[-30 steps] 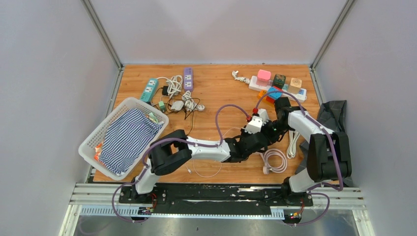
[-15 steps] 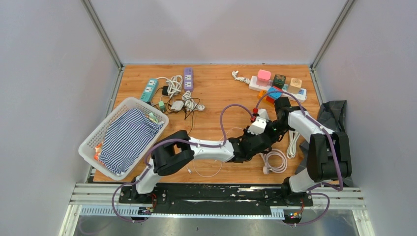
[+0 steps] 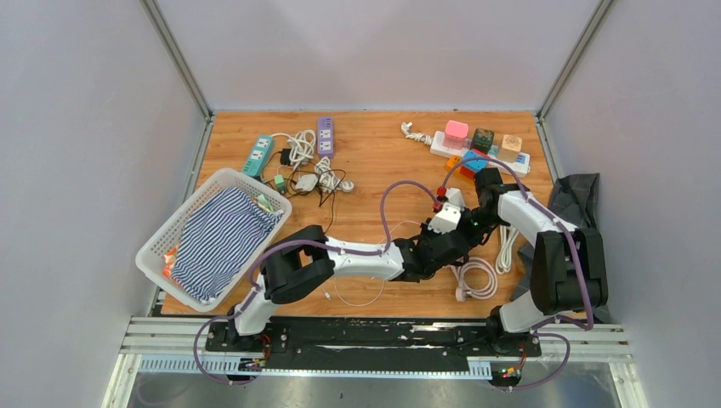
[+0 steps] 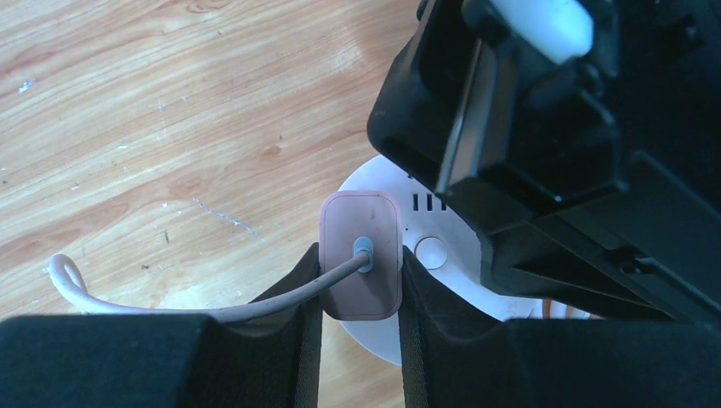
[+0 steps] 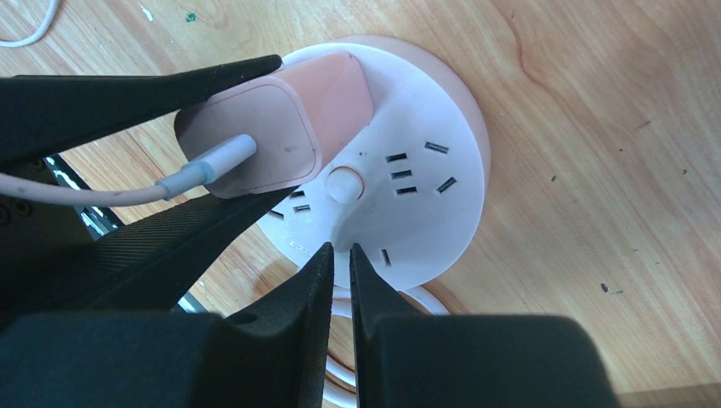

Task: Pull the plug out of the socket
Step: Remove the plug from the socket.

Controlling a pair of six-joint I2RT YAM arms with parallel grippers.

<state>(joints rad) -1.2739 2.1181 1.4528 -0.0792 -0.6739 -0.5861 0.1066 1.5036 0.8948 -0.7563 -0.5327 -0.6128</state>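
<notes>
A pink plug [image 4: 361, 255] with a pale cable sits in a round white socket [image 4: 425, 225] on the wooden table. My left gripper [image 4: 360, 280] is shut on the plug, one finger on each side. In the right wrist view the plug [image 5: 289, 140] stands on the left part of the socket [image 5: 425, 204], between the left fingers [image 5: 127, 93]. My right gripper [image 5: 342, 251] is shut and empty, its tips resting on the socket's face beside its round button. In the top view both grippers, left [image 3: 451, 240] and right [image 3: 469, 223], meet over the socket, which they hide.
A coiled pinkish cable [image 3: 476, 276] and a white cord [image 3: 508, 246] lie beside the grippers. A white basket [image 3: 170, 234] with striped cloth is at left. Power strips [image 3: 257, 155] and tangled cords lie at back left; a white strip with coloured adapters [image 3: 480, 149] at back right.
My left arm has shifted a little to the right, closer to the right gripper. The right arm has hardly moved.
</notes>
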